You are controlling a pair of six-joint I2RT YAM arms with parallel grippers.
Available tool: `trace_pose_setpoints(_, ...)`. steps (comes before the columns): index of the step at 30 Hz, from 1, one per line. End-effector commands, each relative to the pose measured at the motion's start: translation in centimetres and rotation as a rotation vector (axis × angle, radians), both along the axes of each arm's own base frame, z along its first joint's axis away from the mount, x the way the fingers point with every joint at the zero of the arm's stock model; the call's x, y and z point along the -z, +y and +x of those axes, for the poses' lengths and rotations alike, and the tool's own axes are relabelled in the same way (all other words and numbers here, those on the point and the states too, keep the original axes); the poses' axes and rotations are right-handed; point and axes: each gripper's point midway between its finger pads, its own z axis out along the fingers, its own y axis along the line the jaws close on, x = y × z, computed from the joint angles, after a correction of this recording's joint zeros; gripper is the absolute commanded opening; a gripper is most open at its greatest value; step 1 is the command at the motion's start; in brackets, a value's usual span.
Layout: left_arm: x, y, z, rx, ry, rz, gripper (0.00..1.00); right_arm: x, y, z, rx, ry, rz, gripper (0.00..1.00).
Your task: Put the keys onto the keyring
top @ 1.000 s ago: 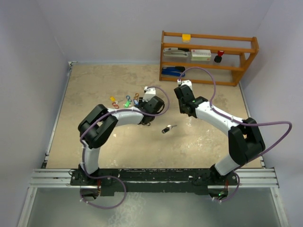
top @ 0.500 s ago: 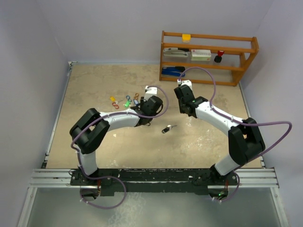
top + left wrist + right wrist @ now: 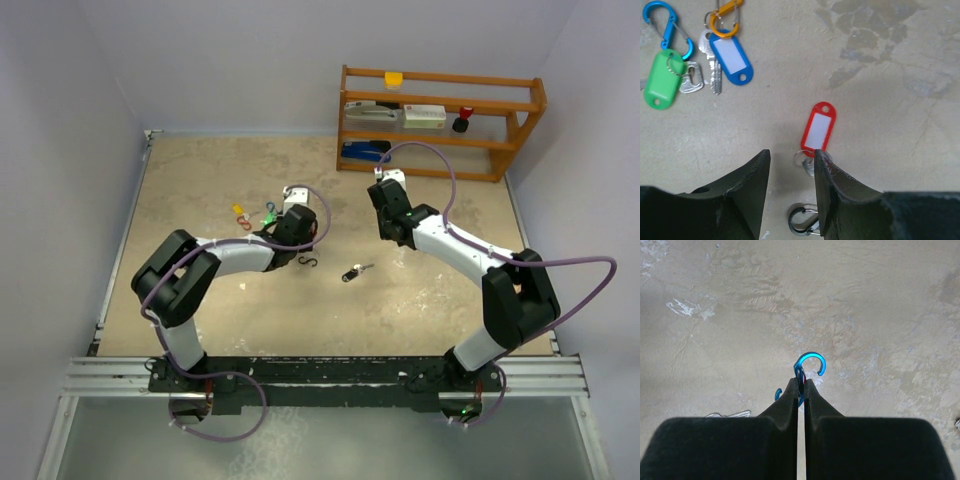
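Note:
My left gripper (image 3: 791, 167) hangs open over the table, nothing between its fingers. Just ahead of its right finger (image 3: 826, 175) lies a silver key with a red tag (image 3: 818, 126), its blade partly hidden by that finger. A black S-clip (image 3: 804, 223) lies lower, between the fingers. Keys with a green tag (image 3: 660, 81) and a blue tag (image 3: 730, 57) lie at the upper left. My right gripper (image 3: 801, 382) is shut on the keyring (image 3: 810, 363), a blue S-shaped clip held above the table. The black fob (image 3: 352, 273) lies between the arms.
A blue clip (image 3: 663, 24) and an orange clip (image 3: 726, 14) lie by the tagged keys, and a yellow tag (image 3: 239, 210) is further left. A wooden shelf (image 3: 441, 118) with small items stands at the back right. A silver key (image 3: 730, 414) shows beside my right fingers.
My left arm has swung left toward the cluster of tagged keys, leaving the black S-clip uncovered. The right arm and its blue clip have stayed still.

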Motion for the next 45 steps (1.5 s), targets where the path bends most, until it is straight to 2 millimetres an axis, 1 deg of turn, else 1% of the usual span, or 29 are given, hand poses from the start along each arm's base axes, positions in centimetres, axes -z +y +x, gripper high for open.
trace_pose_setpoints(1, -3.2, -2.8, 0.9, 0.070, -0.081, -0.170, 0.38, -0.9, 0.5, 0.3, -0.016, -0.031, 0.020, 0.00)
trace_pose_setpoints(4, -3.1, -3.6, 0.8, 0.106, -0.076, -0.213, 0.38, -0.8, 0.4, 0.3, -0.015, -0.031, 0.019, 0.00)
trace_pose_setpoints(6, -2.7, -3.7, 0.6, 0.116, -0.070, -0.219, 0.38, -0.8, 0.4, 0.2, -0.014, -0.031, 0.017, 0.00)
trace_pose_setpoints(13, -2.1, -2.8, 0.6, 0.087, -0.062, -0.206, 0.38, -0.6, 0.4, 0.2, -0.015, -0.027, 0.015, 0.00)
trace_pose_setpoints(20, -3.1, -2.1, 0.8, 0.064, -0.093, -0.210, 0.38, -0.5, 0.4, 0.2, -0.015, -0.024, 0.017, 0.00)
trace_pose_setpoints(22, -3.0, -1.9, 0.9, 0.058, -0.092, -0.209, 0.38, -0.5, 0.4, 0.2, -0.014, -0.025, 0.018, 0.00)
trace_pose_setpoints(30, -1.9, -1.6, 1.1, 0.050, -0.073, -0.232, 0.38, -0.4, 0.5, 0.2, -0.015, -0.021, 0.020, 0.00)
trace_pose_setpoints(39, -1.2, -2.6, 0.9, 0.090, -0.051, -0.264, 0.37, -0.3, 0.4, 0.2, -0.014, -0.019, 0.015, 0.00)
trace_pose_setpoints(45, -0.3, -2.4, 0.6, 0.081, -0.031, -0.256, 0.37, -0.4, 0.5, 0.2, -0.015, -0.022, 0.019, 0.00)
